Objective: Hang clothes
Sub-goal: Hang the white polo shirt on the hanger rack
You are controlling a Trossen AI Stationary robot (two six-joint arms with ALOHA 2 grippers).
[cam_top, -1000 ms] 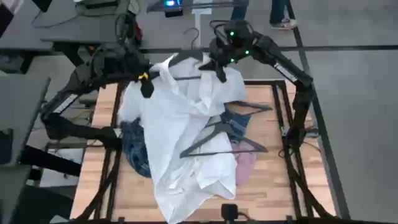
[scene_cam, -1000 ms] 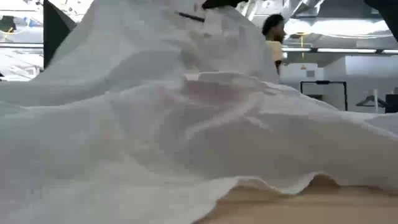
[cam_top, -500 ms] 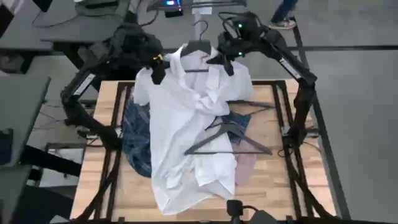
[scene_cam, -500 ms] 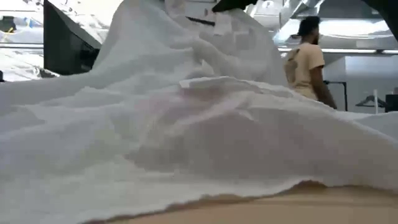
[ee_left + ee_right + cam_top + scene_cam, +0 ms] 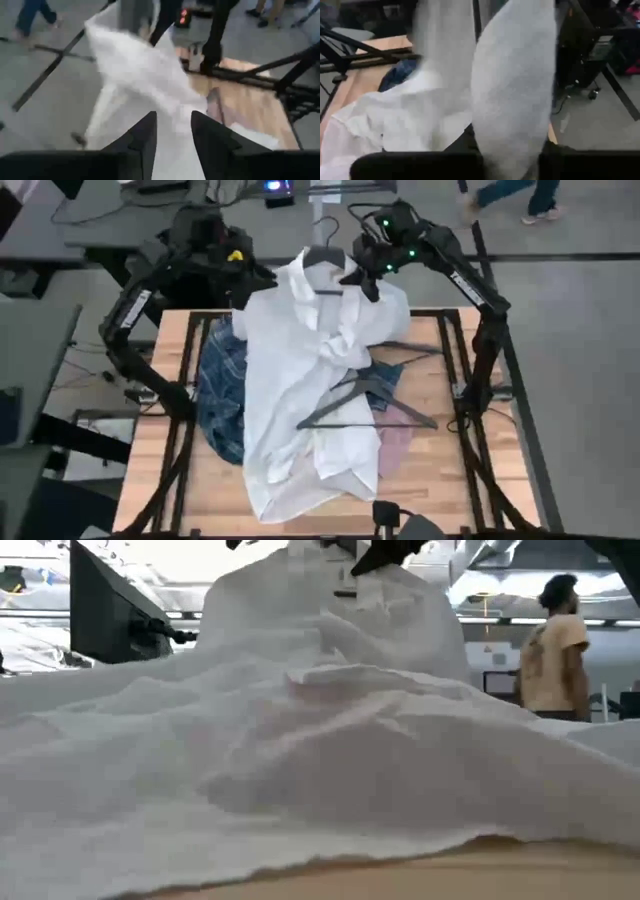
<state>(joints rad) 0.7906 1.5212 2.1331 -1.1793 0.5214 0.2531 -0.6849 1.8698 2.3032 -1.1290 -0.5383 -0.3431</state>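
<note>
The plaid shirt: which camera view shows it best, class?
The high view: the plaid shirt lies on the table beside the white shirt, partly under it. The right wrist view catches only a dark blue patch; the low and left wrist views show none.

We count three shirts: one white shirt [image 5: 300, 380], one plaid shirt [image 5: 218, 405], one pink shirt [image 5: 396, 448]. We count three hangers: one hanger under the white collar [image 5: 322, 258], two loose hangers [image 5: 370, 405] right of centre.

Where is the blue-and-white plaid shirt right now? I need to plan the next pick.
In the high view, the blue-and-white plaid shirt lies on the wooden table's left side, partly under the plain white shirt.
</note>
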